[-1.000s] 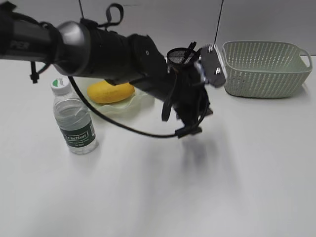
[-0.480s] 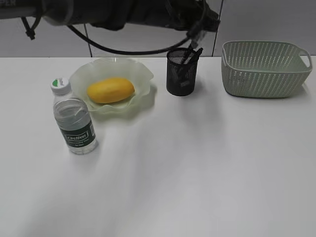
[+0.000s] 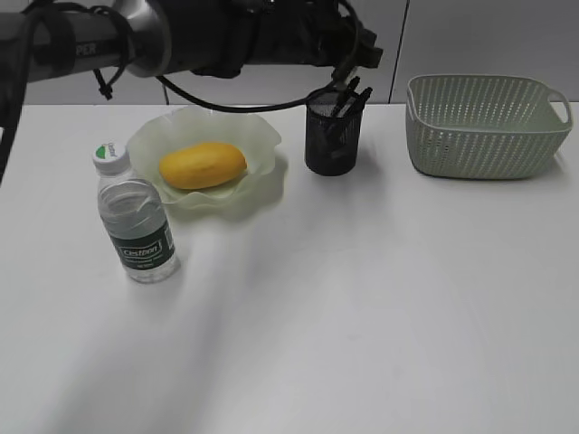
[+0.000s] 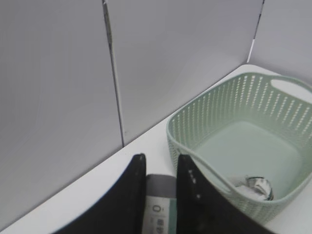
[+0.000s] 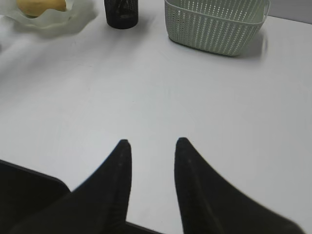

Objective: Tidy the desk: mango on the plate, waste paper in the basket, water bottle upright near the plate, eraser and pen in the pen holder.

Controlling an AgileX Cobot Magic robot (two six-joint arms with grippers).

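Desk (image 3: 362, 316): a wide white tabletop fills the exterior view below a grey panelled wall.

Mango (image 3: 203, 165): lies on the plate (image 3: 262, 136), a pale green ruffled dish at upper left of centre.

Water bottle (image 3: 134, 217): stands upright at left, white cap on, just in front of the plate's left edge.

Pen holder (image 3: 332, 145): black mesh cup at top centre, right of the plate, dark slim items poking above its rim.

Basket (image 3: 484, 127): pale green, at upper right of the exterior view, well apart from the pen holder.

Waste paper (image 4: 256, 185): a crumpled ball with dark marks lies on the basket floor, near the front wall, at lower right of the left wrist view.

Left arm (image 3: 181, 36): stretches across the top of the exterior view, from upper left to above the pen holder.

Left gripper (image 4: 161, 168): at the bottom of its wrist view, its fingers are closed on a grey-and-white eraser (image 4: 158, 204) wedged between them, with the basket just beyond to the right.

Right gripper (image 5: 152, 148): at the bottom of its wrist view, jaws parted and holding nothing, hovers over bare tabletop.
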